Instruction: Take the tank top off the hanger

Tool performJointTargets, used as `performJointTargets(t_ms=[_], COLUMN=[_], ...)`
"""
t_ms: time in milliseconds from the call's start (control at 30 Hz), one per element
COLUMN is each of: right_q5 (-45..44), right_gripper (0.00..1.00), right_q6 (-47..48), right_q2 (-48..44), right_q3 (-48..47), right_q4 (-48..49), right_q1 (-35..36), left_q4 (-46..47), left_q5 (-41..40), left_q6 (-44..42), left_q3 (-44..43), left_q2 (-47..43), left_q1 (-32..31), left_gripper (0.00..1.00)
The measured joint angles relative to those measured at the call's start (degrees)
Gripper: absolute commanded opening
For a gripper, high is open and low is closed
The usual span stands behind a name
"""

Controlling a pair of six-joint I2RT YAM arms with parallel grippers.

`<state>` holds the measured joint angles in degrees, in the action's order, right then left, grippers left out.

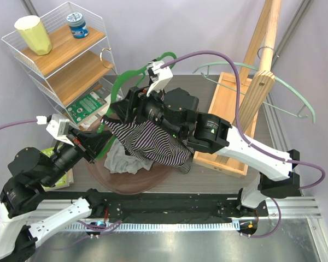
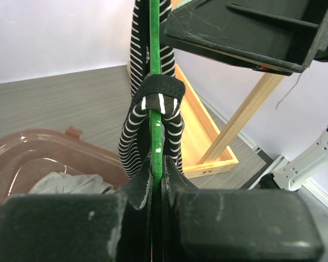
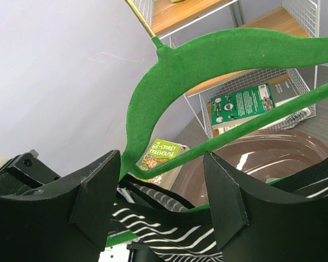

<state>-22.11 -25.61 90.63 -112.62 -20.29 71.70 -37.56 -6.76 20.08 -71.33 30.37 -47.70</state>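
Note:
A green velvet hanger is held tilted above the table. A black-and-white striped tank top hangs from it and drapes down over the brown tub. My left gripper is shut on the hanger's lower end. In the left wrist view the green bar runs up from between the jaws, with a tank top strap looped round it just above. My right gripper is open beside the hanger. In the right wrist view its fingers straddle the hanger and the striped fabric without gripping.
A brown tub holding a grey cloth lies under the tank top. A wire shelf with a yellow cup, a jar and books stands at the back left. A wooden rack with a pale green hanger stands on the right.

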Motion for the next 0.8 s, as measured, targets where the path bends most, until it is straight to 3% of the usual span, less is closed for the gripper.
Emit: performJointTargets(t_ms=[500,700,800], right_q5=[-1.79,-2.47,-2.78], right_gripper=[0.69,0.67,0.62], right_q6=[0.85,0.9,0.57], right_q2=[2.03,5.14,6.86], right_q3=[-6.08,-8.26,-8.26], right_q4=[-0.98,-0.87,-0.66], right_q1=[0.26,0.26,0.26], left_q4=[-0.46,-0.44,-0.7], left_q5=[-1.09,0.94,1.81], left_q6=[-1.05,-1.07,-1.05], left_q3=[0.0,0.0,0.0], left_q2=[1.18,1.22,1.22], left_q1=[-0.02,-0.02,-0.02], left_gripper=[0.0,0.0,0.0])
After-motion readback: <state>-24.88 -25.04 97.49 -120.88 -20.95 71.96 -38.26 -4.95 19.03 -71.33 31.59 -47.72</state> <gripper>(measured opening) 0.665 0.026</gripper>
